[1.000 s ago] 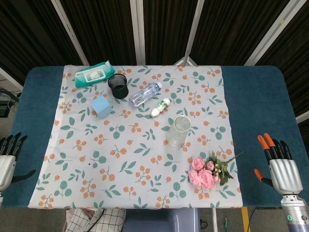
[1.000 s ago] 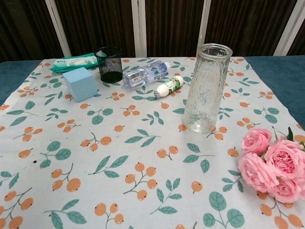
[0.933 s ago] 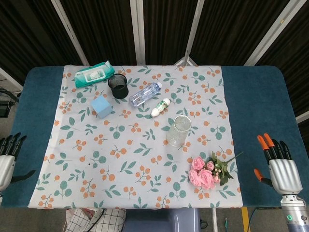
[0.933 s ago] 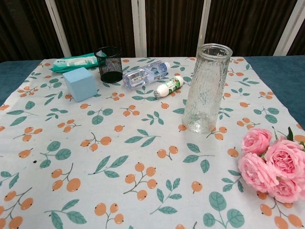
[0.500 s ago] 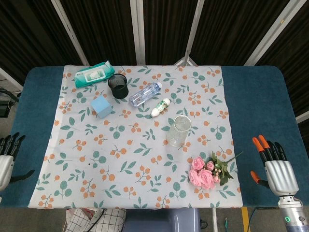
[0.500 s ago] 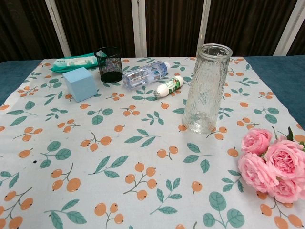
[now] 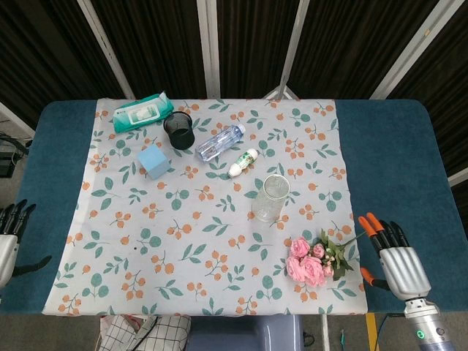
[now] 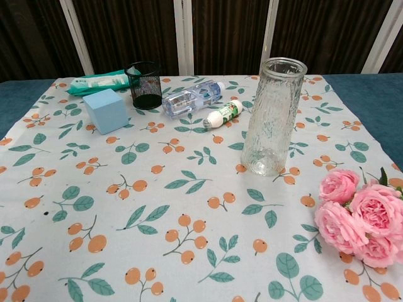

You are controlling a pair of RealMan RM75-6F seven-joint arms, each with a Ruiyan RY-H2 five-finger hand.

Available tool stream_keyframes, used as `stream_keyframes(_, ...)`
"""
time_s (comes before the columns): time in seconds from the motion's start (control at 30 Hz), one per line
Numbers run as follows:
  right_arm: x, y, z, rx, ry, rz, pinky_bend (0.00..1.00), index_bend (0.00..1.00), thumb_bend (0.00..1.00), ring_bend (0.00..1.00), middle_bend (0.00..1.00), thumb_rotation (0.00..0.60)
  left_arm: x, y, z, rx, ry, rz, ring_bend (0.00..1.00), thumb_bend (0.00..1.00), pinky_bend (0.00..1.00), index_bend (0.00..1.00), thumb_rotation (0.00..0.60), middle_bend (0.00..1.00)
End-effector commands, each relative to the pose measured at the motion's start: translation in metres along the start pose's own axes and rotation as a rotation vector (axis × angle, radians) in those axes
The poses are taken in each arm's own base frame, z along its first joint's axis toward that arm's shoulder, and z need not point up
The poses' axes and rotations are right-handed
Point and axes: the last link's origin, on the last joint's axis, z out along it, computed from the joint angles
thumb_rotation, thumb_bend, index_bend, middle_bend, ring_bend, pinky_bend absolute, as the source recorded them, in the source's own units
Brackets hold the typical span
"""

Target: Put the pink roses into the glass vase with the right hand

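Note:
The pink roses (image 7: 313,261) lie on the patterned cloth near the table's front right, blooms toward the left; the chest view shows the roses (image 8: 359,217) at its right edge. The empty glass vase (image 7: 269,198) stands upright just behind and left of them, also seen as the tall vase (image 8: 272,118) in the chest view. My right hand (image 7: 395,259) hovers over the blue table surface to the right of the roses, fingers spread, holding nothing. My left hand (image 7: 9,238) sits at the far left edge, fingers apart and empty. Neither hand appears in the chest view.
At the back of the floral cloth (image 7: 183,219) lie a green wipes pack (image 7: 142,112), a black mesh cup (image 7: 179,131), a blue cube (image 7: 153,161), a lying water bottle (image 7: 219,142) and a small white bottle (image 7: 243,162).
My right hand has moved left and slightly toward the front, closer to the roses. My left hand, the roses and the vase have stayed in place.

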Motion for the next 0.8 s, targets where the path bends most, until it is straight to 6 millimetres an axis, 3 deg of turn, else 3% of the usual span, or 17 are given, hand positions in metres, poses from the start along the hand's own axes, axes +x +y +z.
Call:
stream_keyframes(0.03,-0.010,-0.019,0.007,0.043,-0.052,0.025,0.07,0.00,0.31,0.07,0.05,0.600,0.000,0.000,0.000,0.000,0.000,-0.001,0.00,0.00,0.00,0.00,0.600,0.00)
stream_keyframes(0.43,-0.055,-0.067,0.034,0.095,-0.190,0.055,0.11,0.00,0.31,0.14,0.11,0.600,0.001,-0.003,0.002,0.001,-0.012,-0.016,0.00,0.00,0.00,0.00,0.600,0.00)
stream_keyframes(0.8,-0.076,-0.078,0.047,0.069,-0.219,0.091,0.17,0.11,0.31,0.26,0.21,0.600,0.000,-0.004,0.005,-0.002,-0.021,-0.023,0.00,0.00,0.00,0.00,0.600,0.00)
